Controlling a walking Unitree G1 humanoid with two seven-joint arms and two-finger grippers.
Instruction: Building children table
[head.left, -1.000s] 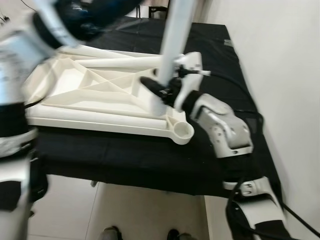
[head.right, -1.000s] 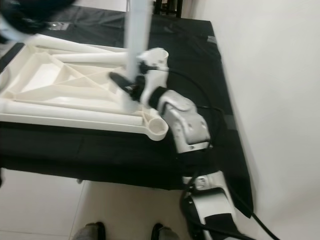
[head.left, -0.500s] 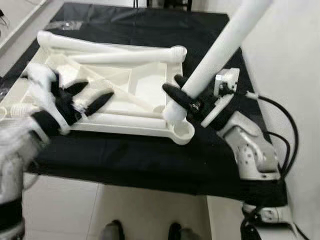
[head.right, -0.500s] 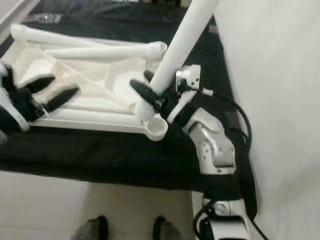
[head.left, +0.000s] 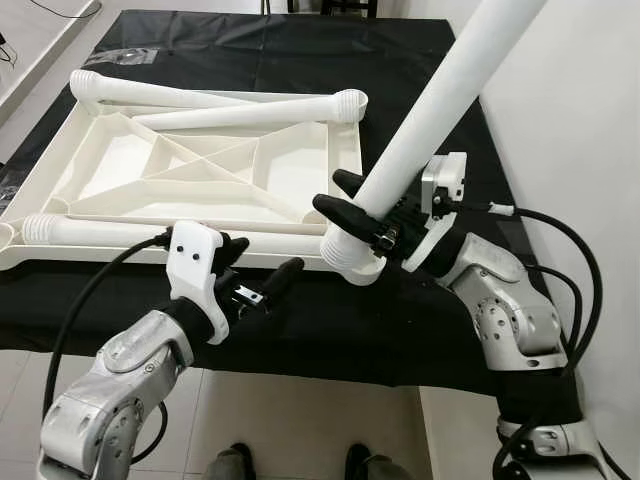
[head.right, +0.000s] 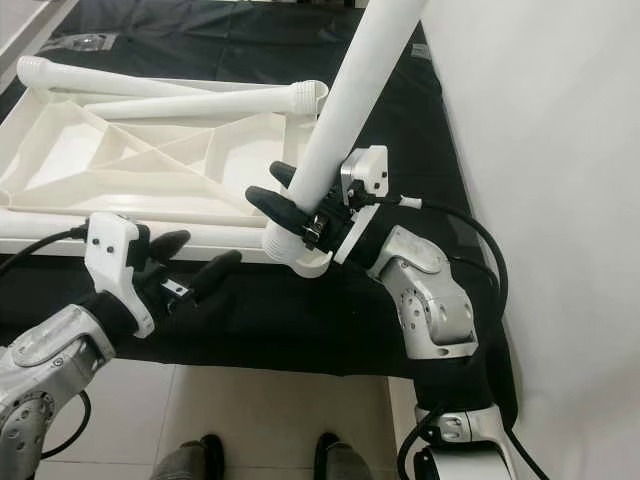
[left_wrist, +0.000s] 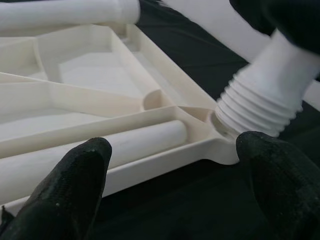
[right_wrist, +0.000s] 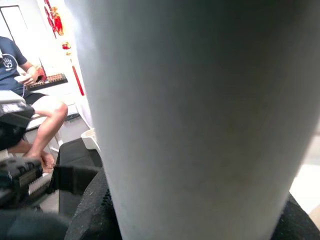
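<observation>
The right gripper (head.left: 345, 197), clamped on the leg (head.left: 425, 130), is now holding its threaded end at the tabletop's (head.left: 200, 175) corner socket; the open left gripper (head.left: 262, 275) has swung in beside it.

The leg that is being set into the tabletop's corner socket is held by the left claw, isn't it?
Not the left: the right claw holds the leg at the tabletop's corner socket, as the left eye view shows. The left claw is open nearby.
</observation>
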